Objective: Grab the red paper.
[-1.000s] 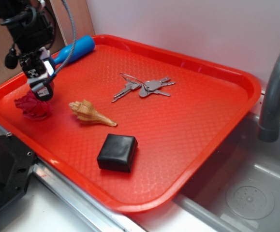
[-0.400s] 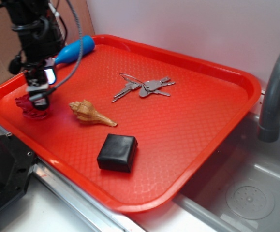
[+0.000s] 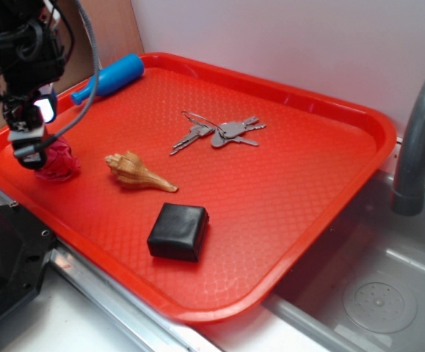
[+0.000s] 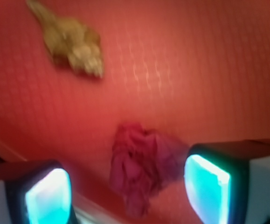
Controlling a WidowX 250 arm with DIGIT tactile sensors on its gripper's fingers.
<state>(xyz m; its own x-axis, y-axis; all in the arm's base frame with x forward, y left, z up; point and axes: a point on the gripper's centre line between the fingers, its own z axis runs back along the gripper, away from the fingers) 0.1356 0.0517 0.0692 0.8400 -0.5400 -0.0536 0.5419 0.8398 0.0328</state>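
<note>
We have the gripper (image 4: pixel 128 186) spread wide, its two lit pads (image 4: pixel 207 186) standing well apart with nothing pinched between them. The red paper (image 4: pixel 141 168) lies on the tray (image 3: pixel 285 183) near its left rim, and from the wrist view it sits in the gap between our pads, closer to the right-hand one in that picture and not plainly touching either. It looks taller than wide there, its long axis running roughly up the picture, across the line on which the pads close, so we judge that a squeeze would catch its narrow width. From the exterior view the gripper (image 3: pixel 27 147) is low over the tray just to the left of the red paper (image 3: pixel 58 163); how far its tips are above the surface we cannot tell. The seashell (image 3: pixel 135 172) lies near the wad on the far side, clear of our pads.
</note>
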